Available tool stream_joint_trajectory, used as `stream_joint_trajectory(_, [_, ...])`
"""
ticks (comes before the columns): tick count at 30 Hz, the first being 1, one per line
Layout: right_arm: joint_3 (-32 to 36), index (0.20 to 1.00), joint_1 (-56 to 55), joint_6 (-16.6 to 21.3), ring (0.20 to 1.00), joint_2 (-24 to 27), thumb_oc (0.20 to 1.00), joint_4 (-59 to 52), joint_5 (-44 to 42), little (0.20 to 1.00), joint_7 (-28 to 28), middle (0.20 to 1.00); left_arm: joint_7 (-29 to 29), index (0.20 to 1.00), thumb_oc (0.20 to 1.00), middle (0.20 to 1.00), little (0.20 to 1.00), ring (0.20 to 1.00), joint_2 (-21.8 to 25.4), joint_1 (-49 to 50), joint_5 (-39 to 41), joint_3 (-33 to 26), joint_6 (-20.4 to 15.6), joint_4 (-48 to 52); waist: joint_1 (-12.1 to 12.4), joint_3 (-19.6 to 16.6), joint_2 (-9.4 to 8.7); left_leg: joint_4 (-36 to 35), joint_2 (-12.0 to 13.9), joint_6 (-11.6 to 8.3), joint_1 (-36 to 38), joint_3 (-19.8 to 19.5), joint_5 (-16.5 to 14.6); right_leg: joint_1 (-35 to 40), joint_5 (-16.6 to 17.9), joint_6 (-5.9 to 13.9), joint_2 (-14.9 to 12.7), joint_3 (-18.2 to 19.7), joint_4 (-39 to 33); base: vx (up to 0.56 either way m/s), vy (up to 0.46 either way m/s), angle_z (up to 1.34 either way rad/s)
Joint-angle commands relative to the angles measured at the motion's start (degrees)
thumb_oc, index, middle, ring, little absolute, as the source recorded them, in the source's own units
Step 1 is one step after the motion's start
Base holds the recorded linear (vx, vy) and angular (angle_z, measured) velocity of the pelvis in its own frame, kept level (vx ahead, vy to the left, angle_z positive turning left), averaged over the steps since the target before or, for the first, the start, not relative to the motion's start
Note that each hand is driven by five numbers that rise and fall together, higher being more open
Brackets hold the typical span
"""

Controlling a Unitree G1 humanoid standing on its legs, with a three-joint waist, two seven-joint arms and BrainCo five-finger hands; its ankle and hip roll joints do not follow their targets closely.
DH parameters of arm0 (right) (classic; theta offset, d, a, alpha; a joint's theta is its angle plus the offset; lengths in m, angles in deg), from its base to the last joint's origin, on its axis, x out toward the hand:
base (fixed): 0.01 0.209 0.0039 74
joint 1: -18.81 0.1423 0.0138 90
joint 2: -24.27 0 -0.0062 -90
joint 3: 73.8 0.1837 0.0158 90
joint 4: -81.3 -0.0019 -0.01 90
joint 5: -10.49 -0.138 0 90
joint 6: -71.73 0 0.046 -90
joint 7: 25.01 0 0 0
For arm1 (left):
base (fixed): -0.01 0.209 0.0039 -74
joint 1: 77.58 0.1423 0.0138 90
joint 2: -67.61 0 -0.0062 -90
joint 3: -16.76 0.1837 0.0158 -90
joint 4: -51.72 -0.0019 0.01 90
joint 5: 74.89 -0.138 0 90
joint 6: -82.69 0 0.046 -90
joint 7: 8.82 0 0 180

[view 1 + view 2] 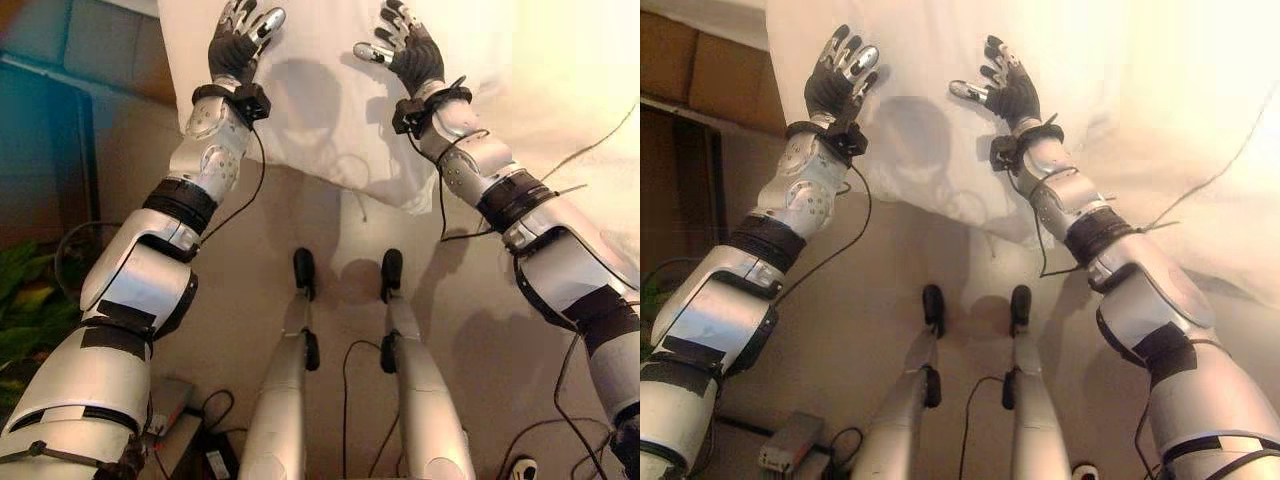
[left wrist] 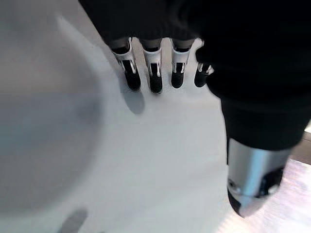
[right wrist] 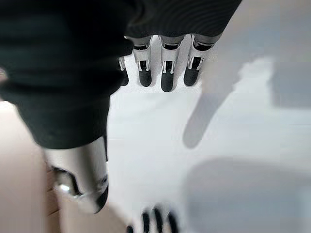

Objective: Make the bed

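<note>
Left eye view: left robot hand (image 1: 240,40) at 11 o'clock and right robot hand (image 1: 405,45) at 1 o'clock hover released over the white sheet (image 1: 330,120); the reaching step is in hand, and next probably calls for gripping its edge.

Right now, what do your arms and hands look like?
Two shiny silver-grey arms with black bands at the joints and thin black cables looping beside them. The left hand and right hand have dark ribbed covers and silver fingers with dark tips.
</note>
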Motion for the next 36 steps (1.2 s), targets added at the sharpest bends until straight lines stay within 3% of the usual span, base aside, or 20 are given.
stream_joint_trajectory(1, [1.32, 1.000, 4.65, -0.37, 1.000, -1.23, 1.000, 4.14, -1.78, 1.000, -1.80, 1.000, -2.56, 1.000, 1.000, 1.000, 1.000, 1.000, 1.84, -5.09, -4.53, 2.00, 0.14, -3.22, 2.05, 0.30, -2.00, 4.29, -4.53, -3.39, -3.80, 0.38, -5.40, -0.19, -4.63, 4.81, -0.44, -0.75, 3.99, 0.03, -0.020, 0.02])
stream_joint_trajectory(6, [1.35, 1.000, 5.97, -1.64, 1.000, -2.64, 1.000, 10.77, 1.70, 1.000, -6.09, 1.000, -9.00, 1.000, 1.000, 1.000, 1.000, 1.000, -0.57, -7.38, -9.90, 2.17, 1.12, -9.78, 2.42, 0.30, -1.03, 3.57, -4.52, -3.44, -8.79, -0.54, -4.88, -5.51, -4.80, 4.33, -0.34, -1.72, 3.92, 0.05, -0.050, 0.04])
stream_joint_trajectory(15, [2.84, 1.000, 1.76, -3.57, 1.000, -4.03, 1.000, 14.30, 5.91, 1.000, -7.47, 1.000, -9.84, 1.000, 1.000, 1.000, 1.000, 1.000, -1.16, -2.20, -10.63, -1.90, 3.73, -13.33, 1.90, 0.30, -1.12, 6.16, -4.59, -2.84, -14.36, -1.27, -6.02, -10.93, -4.01, 3.87, 0.16, -1.35, 3.70, 0.02, -0.018, 0.02])
stream_joint_trajectory(18, [7.10, 1.000, -4.47, -3.72, 1.000, -4.75, 1.000, 14.52, 7.36, 1.000, -7.97, 1.000, -9.91, 1.000, 1.000, 1.000, 1.000, 1.000, -2.01, 4.06, -10.06, -6.46, 3.84, -12.69, 1.26, 0.30, -1.08, 5.79, -4.52, -3.08, -14.68, -1.32, -5.57, -11.99, -4.29, 3.46, 0.55, -1.12, 3.95, -0.02, -0.003, 0.00])
stream_joint_trajectory(19, [8.38, 1.000, -6.04, -3.54, 1.000, -4.73, 1.000, 14.33, 7.60, 1.000, -7.91, 1.000, -9.96, 1.000, 1.000, 1.000, 1.000, 1.000, -2.26, 5.54, -9.98, -7.60, 3.79, -12.13, 0.86, 0.30, -1.08, 5.64, -4.64, -2.81, -15.93, -0.86, -3.88, -13.38, -3.25, 3.07, 0.36, -1.53, 4.02, 0.00, 0.000, 0.00])
stream_joint_trajectory(20, [8.35, 1.000, -6.36, -3.59, 1.000, -4.83, 1.000, 14.32, 7.62, 1.000, -7.92, 1.000, -9.99, 1.000, 1.000, 1.000, 1.000, 1.000, -2.34, 5.88, -10.00, -7.59, 3.84, -12.10, 0.95, 0.30, -1.04, 5.58, -4.54, -3.11, -14.64, -1.38, -5.21, -12.23, -4.34, 3.36, 0.56, -1.08, 4.16, 0.00, 0.000, 0.00])
stream_joint_trajectory(22, [12.13, 1.000, -10.66, -3.54, 1.000, -4.90, 1.000, 15.39, 7.23, 1.000, -8.38, 1.000, -9.75, 1.000, 1.000, 1.000, 1.000, 1.000, -3.07, 10.13, -10.33, -10.26, 3.94, -11.18, 0.61, 0.30, -0.77, 5.49, -4.61, -3.17, -14.35, -1.45, -5.08, -12.15, -4.56, 3.18, 0.62, -1.08, 4.60, -0.04, 0.003, 0.00])
stream_joint_trajectory(23, [15.76, 1.000, -14.78, -3.41, 1.000, -4.57, 1.000, 15.54, 7.99, 1.000, -8.62, 1.000, -9.81, 1.000, 1.000, 1.000, 1.000, 1.000, -3.87, 14.11, -10.72, -12.23, 3.51, -8.69, 0.14, 0.30, -0.46, 5.64, -4.81, -2.83, -15.67, -0.84, -3.57, -13.82, -3.66, 2.70, 0.53, -1.54, 5.14, -0.07, 0.014, 0.02])
stream_joint_trajectory(28, [24.80, 1.000, -27.11, -2.46, 1.000, -5.36, 1.000, 13.07, 7.86, 1.000, -9.23, 1.000, -10.40, 1.000, 1.000, 1.000, 1.000, 1.000, -6.37, 25.40, -11.37, -18.12, 2.49, -3.05, -0.22, 0.30, -0.07, 5.85, -4.71, -2.74, -14.31, -0.48, -3.49, -13.75, -4.44, 2.35, 0.75, -1.50, 7.01, -0.03, 0.007, 0.01])
stream_joint_trajectory(29, [30.19, 1.000, -34.95, -1.73, 1.000, -6.34, 1.000, 13.47, 7.41, 1.000, -9.22, 1.000, -10.55, 1.000, 1.000, 1.000, 1.000, 1.000, -8.85, 32.21, -9.98, -22.47, 2.06, -3.37, -0.59, 0.30, -0.20, 6.20, -4.43, -3.07, -12.38, -0.70, -4.85, -12.60, -6.46, 2.48, 1.06, -1.37, 8.90, 0.00, 0.000, 0.00])
stream_joint_trajectory(36, [38.38, 1.000, -54.72, -2.03, 1.000, -9.40, 1.000, 14.71, 9.98, 1.000, -8.60, 1.000, -10.52, 1.000, 1.000, 1.000, 1.000, 1.000, -15.63, 47.61, -12.94, -26.28, 2.91, -3.66, -1.30, 0.30, -0.15, 6.77, -3.57, -3.03, -6.19, -0.42, -4.68, -8.89, -10.21, 1.73, 0.74, -2.45, 15.14, -0.07, -0.056, -0.06])
